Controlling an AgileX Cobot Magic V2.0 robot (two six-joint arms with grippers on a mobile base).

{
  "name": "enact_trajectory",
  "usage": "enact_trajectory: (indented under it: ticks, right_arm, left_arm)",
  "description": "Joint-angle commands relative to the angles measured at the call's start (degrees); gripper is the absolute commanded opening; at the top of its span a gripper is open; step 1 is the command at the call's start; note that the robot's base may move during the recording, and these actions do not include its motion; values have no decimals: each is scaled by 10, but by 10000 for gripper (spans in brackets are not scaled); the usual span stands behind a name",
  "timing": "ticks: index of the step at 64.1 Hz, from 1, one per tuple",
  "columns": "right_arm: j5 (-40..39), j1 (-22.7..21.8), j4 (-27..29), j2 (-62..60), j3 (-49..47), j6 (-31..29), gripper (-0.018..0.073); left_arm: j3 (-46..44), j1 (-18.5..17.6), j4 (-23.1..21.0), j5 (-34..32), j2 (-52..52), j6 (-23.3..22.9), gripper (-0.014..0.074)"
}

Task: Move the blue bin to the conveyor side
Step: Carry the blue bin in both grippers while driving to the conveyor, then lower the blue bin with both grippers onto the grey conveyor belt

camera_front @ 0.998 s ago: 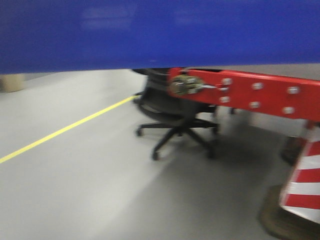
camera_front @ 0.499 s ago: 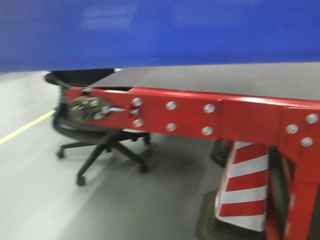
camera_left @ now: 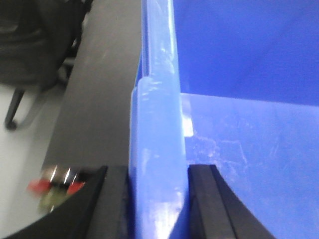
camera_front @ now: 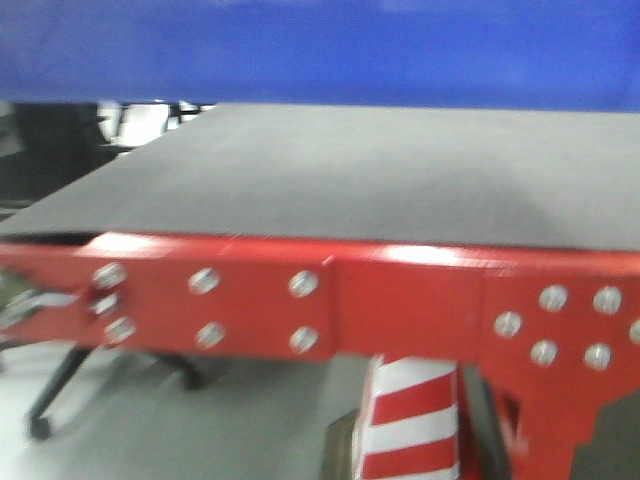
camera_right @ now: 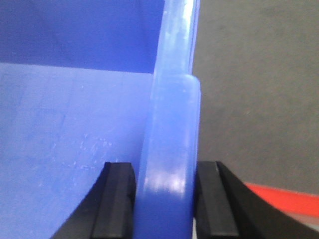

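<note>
My left gripper (camera_left: 158,199) and right gripper (camera_right: 164,199) each pinch a thick rim of the glossy blue plastic bin (camera_front: 320,50), held over the dark grey woven conveyor belt (camera_front: 350,170). I'd lower both sides evenly, beyond the bolted red band (camera_front: 400,300).

Readable text: none in any view.
Blue bin (camera_front: 320,50): plain glossy walls and rim, no lettering legible.
Conveyor side (camera_front: 350,170): bare dark belt with a red edge band, only bolt heads on it, no wording legible; front view is blurred.
Striped post (camera_front: 412,425): red and white warning bands, no words.
</note>
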Motion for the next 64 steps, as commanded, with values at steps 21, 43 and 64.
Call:
enact_trajectory:
  ticks: [21,43,64]
  right_arm:
    - [-53,0,-26,-12,-7,-11,-79]
    - [-53,0,-26,-12,-7,-11,-79]
    - [-53,0,-26,-12,-7,-11,-79]
  left_arm:
    - [-8,0,18,-170,-9,1,-20]
    - [-8,0,18,-177,-9,1,-20]
    - [-8,0,18,-177,-9,1,-20]
